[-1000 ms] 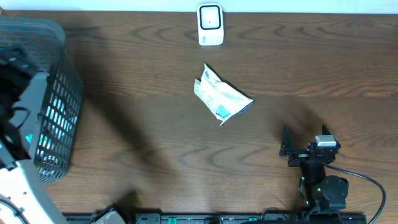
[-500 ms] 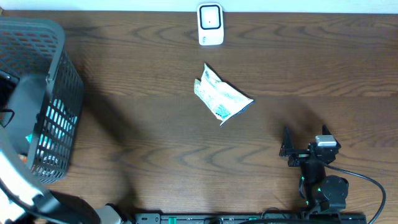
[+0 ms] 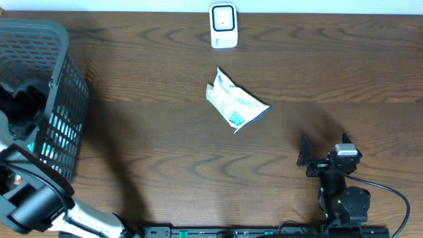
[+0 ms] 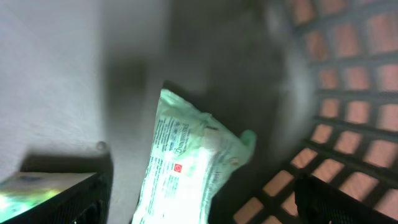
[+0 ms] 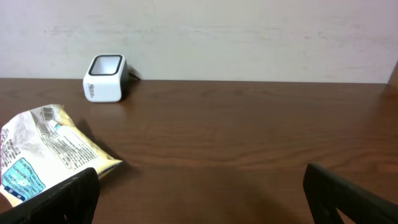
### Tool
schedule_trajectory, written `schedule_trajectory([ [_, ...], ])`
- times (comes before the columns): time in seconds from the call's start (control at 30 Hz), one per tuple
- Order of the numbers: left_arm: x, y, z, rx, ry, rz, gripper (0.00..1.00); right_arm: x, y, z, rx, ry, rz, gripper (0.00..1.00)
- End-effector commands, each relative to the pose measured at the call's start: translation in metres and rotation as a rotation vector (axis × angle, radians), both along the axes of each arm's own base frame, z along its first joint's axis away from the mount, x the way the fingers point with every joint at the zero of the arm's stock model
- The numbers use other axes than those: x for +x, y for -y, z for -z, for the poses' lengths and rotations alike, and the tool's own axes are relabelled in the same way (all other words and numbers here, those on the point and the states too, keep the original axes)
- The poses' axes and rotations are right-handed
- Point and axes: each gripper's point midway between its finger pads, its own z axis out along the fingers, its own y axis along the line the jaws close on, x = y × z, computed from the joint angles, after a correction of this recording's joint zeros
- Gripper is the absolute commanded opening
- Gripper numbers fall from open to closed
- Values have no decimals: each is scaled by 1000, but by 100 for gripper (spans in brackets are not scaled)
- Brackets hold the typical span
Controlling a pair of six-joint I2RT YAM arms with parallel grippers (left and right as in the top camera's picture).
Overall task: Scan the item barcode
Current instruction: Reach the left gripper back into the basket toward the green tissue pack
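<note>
Left hand: fingers spread wide and gripping nothing. It sits inside the grey mesh basket. Just ahead of it, between the lines of its two fingers, a green packet lies on the basket floor. The packet is green and white with small print and a red mark, and it is too blurred for me to find a barcode. A second boxy item shows behind the hand's left finger, and I cannot identify it. The mesh wall rises close on the hand's right and hems it in on that side.

Right hand: fingers wide apart, holding nothing, low over the counter. A black cable loops off behind its arm. Near its left finger and a little ahead lies a snack pouch, flat on the counter and touching nothing else. I see nothing between the hand and the pouch.

Further ahead and to the left, at the counter's far edge, the white scanner stands upright, well apart from the pouch.

The counter is dark brown wood with a strong grain. A pale, plain wall runs behind it.

The pouch is crinkled, yellowish-white with a teal panel and dense print. There is a small dark block near its top corner, which I cannot confirm as the barcode.
</note>
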Motion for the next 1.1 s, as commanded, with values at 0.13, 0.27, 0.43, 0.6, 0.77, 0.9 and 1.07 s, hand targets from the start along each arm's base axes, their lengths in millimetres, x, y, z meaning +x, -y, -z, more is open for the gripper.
schedule_trajectory([
  [0.13,7,19,30,-57,-49,99,93,0,1,1,9,-2,5,99],
  [0.27,9,25,39,-13,-108,135,93,0,1,1,9,-2,5,99],
  [0.43,-6,19,52,113,-273,137,92,0,1,1,9,-2,5,99],
  [0.6,-10,22,69,105,-329,149,79,0,1,1,9,-2,5,99],
  [0.77,-16,21,80,99,-375,144,64,0,1,1,9,-2,4,99],
  [0.9,-13,18,68,105,-355,103,34,0,1,1,10,-2,4,99],
  [1.07,-2,10,21,158,-283,76,32,0,1,1,10,-2,4,99],
])
